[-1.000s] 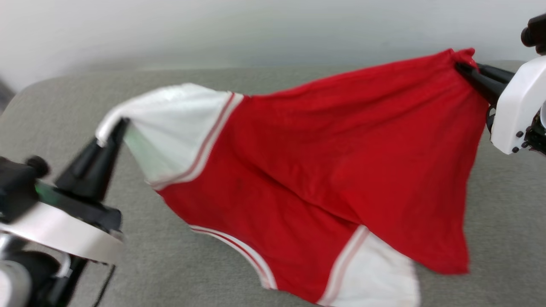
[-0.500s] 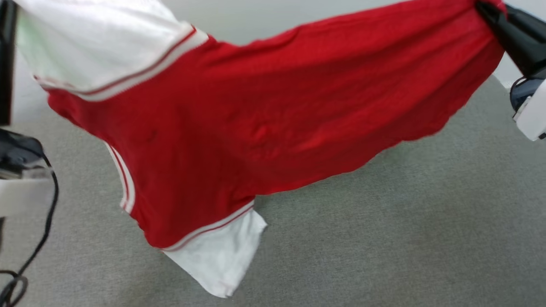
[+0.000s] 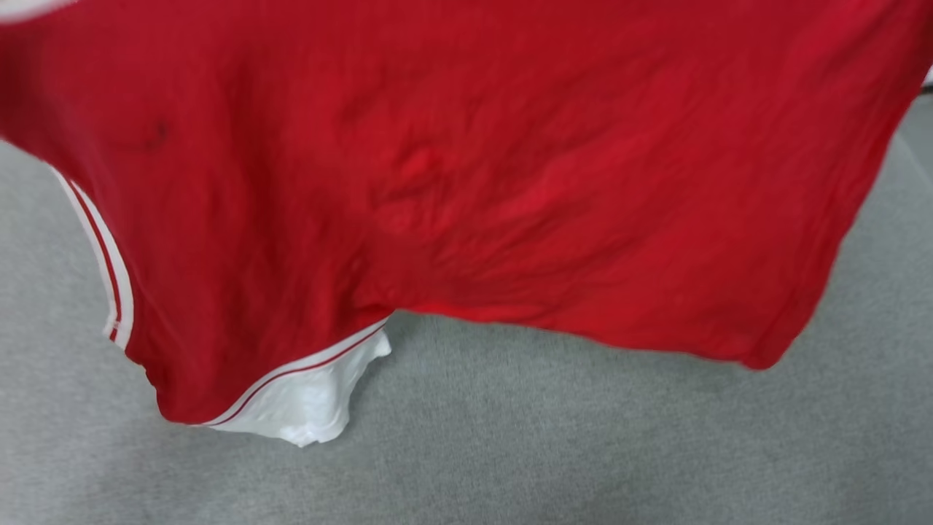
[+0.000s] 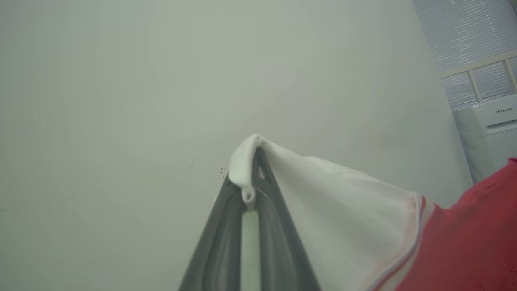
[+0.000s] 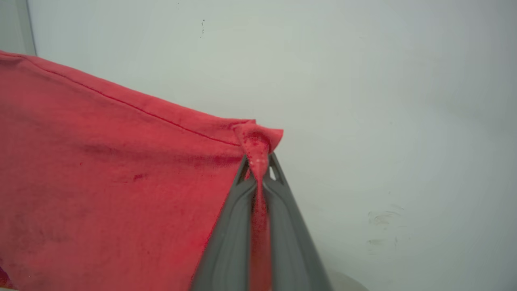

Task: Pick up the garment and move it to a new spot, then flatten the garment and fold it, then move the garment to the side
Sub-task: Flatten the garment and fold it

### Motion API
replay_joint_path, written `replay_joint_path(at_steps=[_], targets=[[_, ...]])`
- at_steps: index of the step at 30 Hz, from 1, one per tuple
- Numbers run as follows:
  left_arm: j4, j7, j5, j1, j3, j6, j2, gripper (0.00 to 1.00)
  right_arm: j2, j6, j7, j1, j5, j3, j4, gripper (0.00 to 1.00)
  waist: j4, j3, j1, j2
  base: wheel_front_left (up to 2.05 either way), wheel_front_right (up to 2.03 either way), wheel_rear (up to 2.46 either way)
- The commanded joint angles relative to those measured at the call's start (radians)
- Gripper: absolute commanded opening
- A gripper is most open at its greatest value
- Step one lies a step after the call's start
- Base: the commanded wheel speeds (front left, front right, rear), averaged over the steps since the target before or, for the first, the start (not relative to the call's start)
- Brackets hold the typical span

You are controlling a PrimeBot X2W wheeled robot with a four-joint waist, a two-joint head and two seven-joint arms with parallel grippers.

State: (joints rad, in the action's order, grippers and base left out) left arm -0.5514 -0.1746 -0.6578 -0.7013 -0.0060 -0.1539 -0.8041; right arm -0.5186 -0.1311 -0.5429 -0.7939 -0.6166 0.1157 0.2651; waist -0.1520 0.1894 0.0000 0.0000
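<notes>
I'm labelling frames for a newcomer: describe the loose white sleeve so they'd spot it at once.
In the head view a red shirt hangs over a grey surface. The sleeve dangles below the shirt's lower left edge, crumpled and white past a red-and-white stripe. Unlike the other white sleeve, pinched in the left hand, nothing holds it.

A grey woven surface [image 3: 510, 437] lies across the lower part of the head view, under soft and even light. In the left wrist view, a plain pale wall [image 4: 121, 81] takes most of the frame, with a few tiny dark specks [image 4: 221, 171] near the centre. At the upper right is a window with closed white blinds [image 4: 456, 32], and below it a white appliance [image 4: 492, 129] marked Hisense. In the right wrist view, faint scuff marks [image 5: 381, 220] show at the lower right and a vertical corner line [image 5: 31, 28] at the upper left.
</notes>
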Motion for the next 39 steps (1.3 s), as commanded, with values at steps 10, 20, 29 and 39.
replay_joint_path(at_steps=[10, 20, 29, 39], targets=[[0.192, -0.058, 0.052, -0.446, -0.126, 0.091, -0.020, 0.00, 0.034, 0.001, 0.085, -0.236, 0.045, -0.026, -0.112, 0.00, 0.001, 0.300, 0.0000, 0.0000, 0.00, 0.00, 0.00], [0.593, 0.025, 0.174, -1.010, -0.268, 0.152, 0.152, 0.00, 0.070, 0.001, 0.245, -0.597, 0.159, -0.006, -0.432, 0.00, 0.040, 0.498, 0.0000, 0.0000, 0.00, 0.00, 0.00], [0.971, 0.238, 0.257, -1.181, -0.339, 0.176, 0.268, 0.00, 0.074, 0.001, 0.455, -0.784, 0.276, 0.039, -0.727, 0.00, 0.109, 0.579, 0.0000, 0.0000, 0.00, 0.00, 0.00], [1.135, 0.400, 0.213, -0.931, -0.383, 0.222, 0.333, 0.00, 0.099, 0.001, 0.602, -0.660, 0.262, 0.166, -0.910, 0.00, 0.156, 0.533, 0.0000, 0.0000, 0.00, 0.00, 0.00]])
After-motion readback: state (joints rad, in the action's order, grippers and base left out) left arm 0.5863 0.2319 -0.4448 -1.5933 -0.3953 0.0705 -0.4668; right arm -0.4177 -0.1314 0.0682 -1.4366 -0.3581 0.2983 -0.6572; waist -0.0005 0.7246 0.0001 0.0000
